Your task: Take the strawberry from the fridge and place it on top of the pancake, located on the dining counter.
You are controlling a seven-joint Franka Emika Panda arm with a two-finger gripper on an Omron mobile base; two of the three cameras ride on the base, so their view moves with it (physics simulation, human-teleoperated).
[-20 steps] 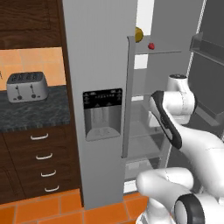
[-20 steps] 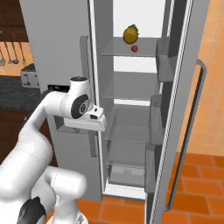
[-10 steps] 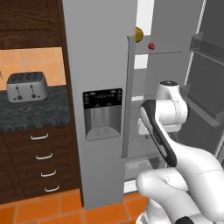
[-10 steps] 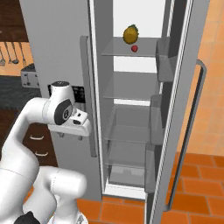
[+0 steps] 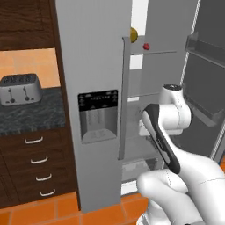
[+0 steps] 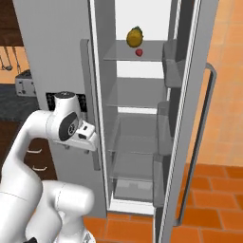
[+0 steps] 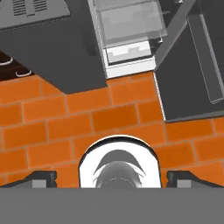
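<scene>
The fridge (image 5: 94, 66) stands with its right door (image 6: 190, 95) swung open. The strawberry (image 6: 139, 52) lies on the top shelf, small and red, next to a larger yellow-brown fruit (image 6: 135, 36); the larger fruit peeks past the closed left door. My gripper (image 7: 112, 178) points down at the floor, open, with nothing between its fingertips (image 7: 41, 177). The hand (image 6: 84, 135) hangs in front of the closed left door, well below and left of the berry. The pancake and the dining counter are out of view.
Glass shelves (image 6: 133, 95) and a bottom drawer (image 7: 129, 26) fill the open compartment. Door bins (image 5: 204, 46) line the open door. A toaster (image 5: 19, 88) sits on the dark counter with drawers (image 5: 37, 165) to the left. Orange tiled floor (image 7: 65, 122) lies below.
The hand has swung left, away from the open compartment toward the closed left door, and the arm has folded in closer to the base. The jaws stay open.
</scene>
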